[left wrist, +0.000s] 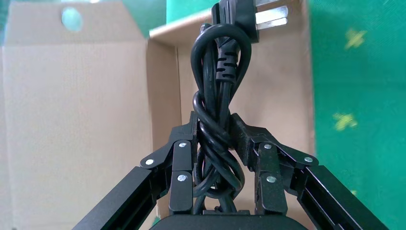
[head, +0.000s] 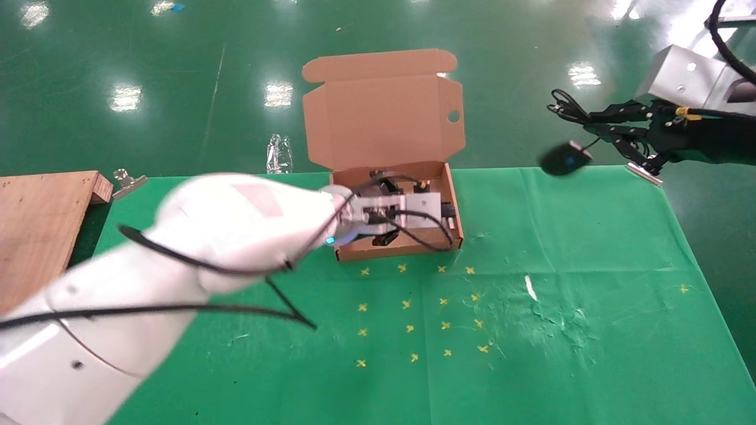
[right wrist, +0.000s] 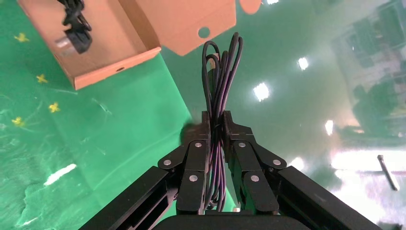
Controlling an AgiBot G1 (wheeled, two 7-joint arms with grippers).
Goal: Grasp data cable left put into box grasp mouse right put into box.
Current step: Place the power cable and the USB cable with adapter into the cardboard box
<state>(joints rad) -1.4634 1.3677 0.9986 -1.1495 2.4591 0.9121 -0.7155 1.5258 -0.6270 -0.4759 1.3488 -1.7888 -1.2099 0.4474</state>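
Note:
The brown cardboard box (head: 393, 251) stands open at the table's far middle, lid (head: 378, 115) upright. My left gripper (head: 428, 209) reaches into it and is shut on the data cable (left wrist: 218, 124). The bundle is pinched between the pads, and the pronged plug (left wrist: 249, 14) lies over the box floor (left wrist: 282, 91). My right gripper (head: 593, 121) is raised beyond the table's far right corner. It is shut on the mouse's bundled thin cord (right wrist: 220, 72). The black mouse (head: 566, 158) with its blue wheel dangles below it, in the air. The box also shows in the right wrist view (right wrist: 119, 52).
A wooden board (head: 41, 224) lies at the left edge with a metal clip (head: 127, 180) beside it. Another clip (head: 644, 172) sits at the far right table edge. Clear plastic (head: 279, 153) lies on the floor behind. Yellow crosses (head: 413, 307) mark the green cloth.

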